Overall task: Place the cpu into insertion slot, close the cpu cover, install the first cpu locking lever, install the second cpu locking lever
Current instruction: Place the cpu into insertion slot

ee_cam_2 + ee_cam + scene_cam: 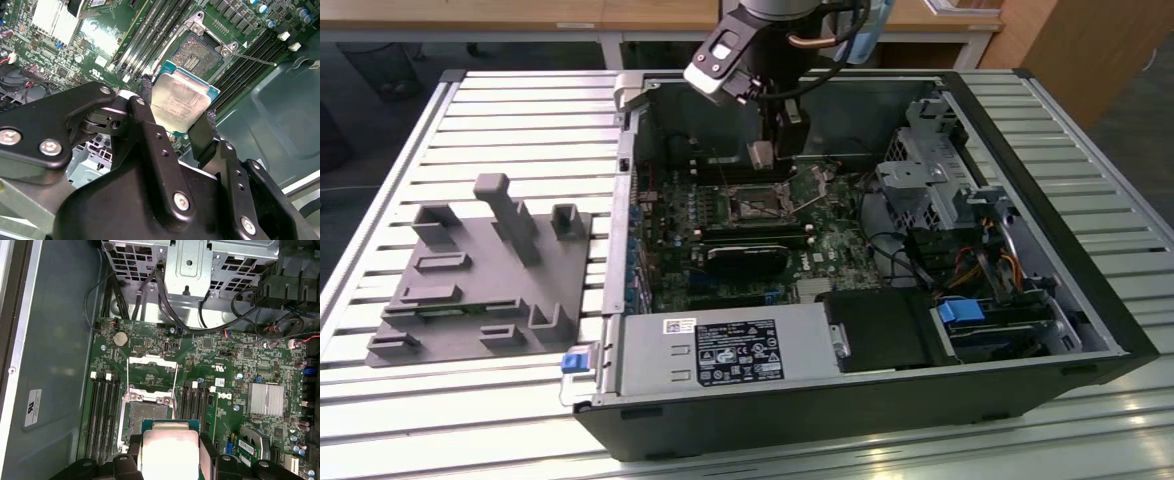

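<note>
My gripper (762, 152) hangs inside the open computer case, shut on the cpu (758, 154), a small silvery square chip. In both wrist views the cpu (182, 102) (170, 450) sits between my two black fingers (146, 95), held by opposite edges. The insertion slot (200, 52) (147, 412) lies just beyond the chip on the green board, bare, its dark centre showing. In the exterior view the insertion slot (754, 205) is below my gripper and a little nearer the camera. The cpu cover (152, 372) is swung open past the slot. A thin locking lever (255, 60) stands out beside it.
Long black memory slots (102, 415) flank the socket on both sides. A black heatsink block (747, 260) and the grey power supply (720, 350) lie nearer the case front. The drive cage (927, 180) is at the exterior view's right. A grey fixture (480, 280) rests outside the case.
</note>
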Controlling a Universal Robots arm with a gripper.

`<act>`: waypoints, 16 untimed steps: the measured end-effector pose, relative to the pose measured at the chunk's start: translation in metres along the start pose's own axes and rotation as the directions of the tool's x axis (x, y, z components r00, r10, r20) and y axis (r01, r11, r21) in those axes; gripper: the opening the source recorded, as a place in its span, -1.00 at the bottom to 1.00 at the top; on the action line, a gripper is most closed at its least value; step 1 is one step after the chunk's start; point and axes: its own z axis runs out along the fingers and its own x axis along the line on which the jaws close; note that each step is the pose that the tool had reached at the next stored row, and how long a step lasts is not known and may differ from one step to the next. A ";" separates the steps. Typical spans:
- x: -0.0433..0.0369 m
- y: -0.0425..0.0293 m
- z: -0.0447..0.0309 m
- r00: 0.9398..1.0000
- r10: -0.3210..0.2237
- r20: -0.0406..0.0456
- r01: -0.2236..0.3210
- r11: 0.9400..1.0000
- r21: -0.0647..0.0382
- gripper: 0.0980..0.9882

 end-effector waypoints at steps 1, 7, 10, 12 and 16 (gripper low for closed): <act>0.0000 0.0000 0.0003 1.000 0.000 0.000 0.000 1.000 0.000 -0.01; 0.0000 -0.0002 0.0023 1.000 0.000 0.000 0.000 1.000 0.000 -0.01; 0.0005 -0.0004 0.0043 1.000 0.003 0.001 -0.003 1.000 0.000 -0.01; 0.0009 -0.0005 0.0065 1.000 0.018 0.002 -0.018 1.000 0.000 -0.01; 0.0012 -0.0006 0.0106 0.998 0.058 0.006 -0.058 0.998 -0.001 -0.01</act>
